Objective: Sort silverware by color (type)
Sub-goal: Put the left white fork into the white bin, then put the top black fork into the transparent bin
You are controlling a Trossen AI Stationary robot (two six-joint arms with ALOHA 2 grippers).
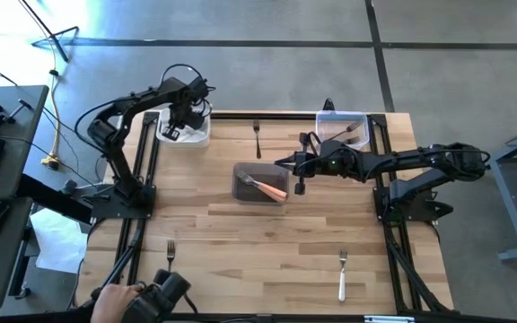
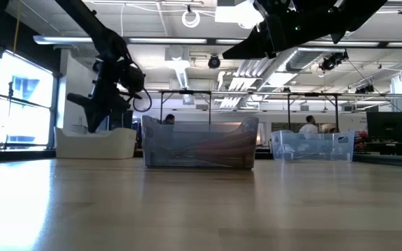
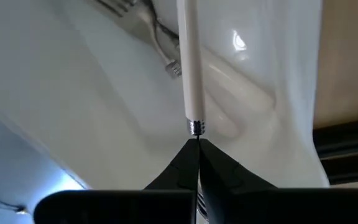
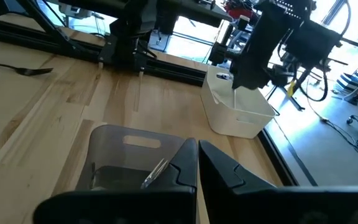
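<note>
No brand, label or legible writing shows on any tub, arm or fork.

Left gripper [image 1: 184, 121] sits over the white rectangular plastic tub [image 1: 197, 136] at the table's far left corner. Its fingers [image 3: 179, 171] are clenched on the metal end of a white-handled fork [image 3: 190, 68], which hangs into the tub; more silvery forks [image 3: 151, 28] lie on the tub floor.

Right gripper [image 1: 300, 169] hovers just beside the smoky-grey translucent tub [image 1: 245, 187] at table centre; its fingers [image 4: 182, 168] are pressed together, grasping nothing visible. An orange-salmon-handled fork [image 1: 267, 188] with silvery tines lies diagonally in that tub.

A clear rectangular tub [image 1: 330, 121] at the far right holds dark-handled cutlery [image 1: 355, 132], details too small to tell.

Loose forks on the table:
- dark-handled fork [image 1: 258, 138] at the far edge, between the white and clear tubs
- dark fork [image 1: 170, 251] near the front left
- white-handled fork [image 1: 342, 274] near the front right, well apart from the others

Surface is a light wooden butcher-block tabletop [image 1: 240, 242] with black frame rails. A person's hand [image 1: 115, 301] holds a dark object at the front left edge. The low view shows an open workspace with ceiling strip lights, windows at left, and people seated at desks behind.
</note>
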